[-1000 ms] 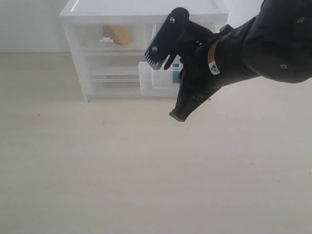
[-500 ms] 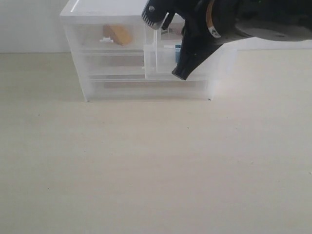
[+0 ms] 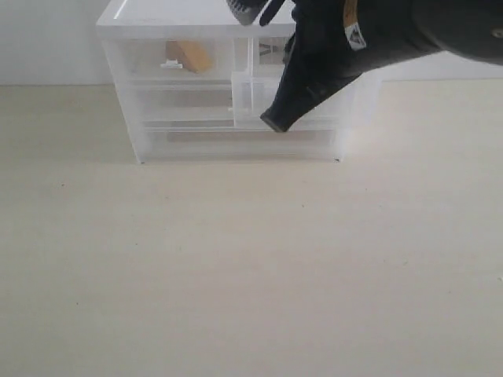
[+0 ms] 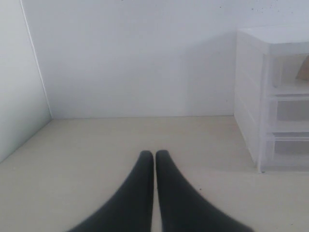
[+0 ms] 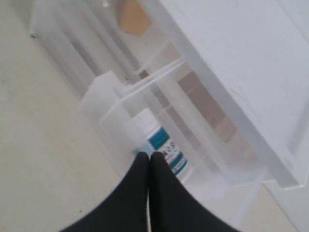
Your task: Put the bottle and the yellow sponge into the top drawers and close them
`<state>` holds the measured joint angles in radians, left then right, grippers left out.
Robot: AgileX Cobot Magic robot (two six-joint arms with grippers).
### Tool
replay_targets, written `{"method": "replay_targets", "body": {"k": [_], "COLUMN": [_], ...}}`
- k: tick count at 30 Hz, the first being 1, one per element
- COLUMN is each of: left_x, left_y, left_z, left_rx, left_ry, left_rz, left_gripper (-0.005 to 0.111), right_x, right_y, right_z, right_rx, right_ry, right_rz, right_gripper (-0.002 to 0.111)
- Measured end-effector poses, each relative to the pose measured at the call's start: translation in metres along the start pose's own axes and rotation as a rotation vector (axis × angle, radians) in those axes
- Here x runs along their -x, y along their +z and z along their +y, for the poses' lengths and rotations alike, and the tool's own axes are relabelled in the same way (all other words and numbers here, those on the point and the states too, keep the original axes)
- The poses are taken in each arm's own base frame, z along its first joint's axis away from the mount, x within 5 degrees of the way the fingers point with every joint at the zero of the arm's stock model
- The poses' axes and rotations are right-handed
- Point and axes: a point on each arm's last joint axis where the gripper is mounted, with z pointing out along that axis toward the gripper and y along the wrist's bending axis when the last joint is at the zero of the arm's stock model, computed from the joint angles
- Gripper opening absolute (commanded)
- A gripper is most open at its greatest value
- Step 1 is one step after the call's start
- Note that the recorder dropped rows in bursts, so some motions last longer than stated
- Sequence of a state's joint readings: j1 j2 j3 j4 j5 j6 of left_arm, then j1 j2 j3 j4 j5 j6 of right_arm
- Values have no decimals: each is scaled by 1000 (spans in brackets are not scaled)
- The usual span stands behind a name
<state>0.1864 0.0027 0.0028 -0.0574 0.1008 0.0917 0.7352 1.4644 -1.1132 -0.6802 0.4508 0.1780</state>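
Observation:
The yellow sponge (image 3: pixel 189 55) lies inside the top left drawer (image 3: pixel 171 64), which sits flush in the white-framed chest (image 3: pixel 157 16). The top right drawer (image 3: pixel 244 98) sticks out a good way. In the right wrist view the bottle (image 5: pixel 166 147) lies on its side in that drawer (image 5: pixel 104 104), and the sponge (image 5: pixel 133 17) shows beyond. My right gripper (image 5: pixel 148 155) is shut and empty, its tips against the drawer's front wall; in the exterior view it (image 3: pixel 273 122) covers the bottle. My left gripper (image 4: pixel 154 153) is shut and empty, well over the table, left of the chest (image 4: pixel 251 96).
Two full-width clear drawers (image 3: pixel 196 137) sit below the top pair. The chest stands at the back of a pale table (image 3: pixel 236 275) against a white wall (image 4: pixel 135 58). A side wall (image 4: pixel 19 77) meets it at the left corner.
My right arm has moved up and toward the chest. The top right drawer, pulled far out a second ago, has slid part of the way in.

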Motion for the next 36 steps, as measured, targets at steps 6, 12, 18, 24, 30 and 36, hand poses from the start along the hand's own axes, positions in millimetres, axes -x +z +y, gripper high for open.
{"method": "replay_targets", "body": {"k": [6, 12, 18, 24, 30, 36], "left_x": [0, 0, 0, 0, 0, 0], "left_y": [0, 0, 0, 0, 0, 0], "left_z": [0, 0, 0, 0, 0, 0], "left_rx": [0, 0, 0, 0, 0, 0], "left_ry": [0, 0, 0, 0, 0, 0], "left_rz": [0, 0, 0, 0, 0, 0], "left_gripper": [4, 4, 4, 4, 4, 4], "right_x": [-25, -33, -16, -12, -47, -93], "right_y": [26, 64, 102, 126, 58, -23], "right_z": [17, -10, -41, -54, -34, 20], "right_rx": [68, 16, -47, -83, -11, 179], "right_ry": [-30, 42, 71, 200, 343, 481], "right_rz": [20, 59, 23, 61, -49, -374], "right_gripper": [0, 0, 0, 0, 0, 0]}}
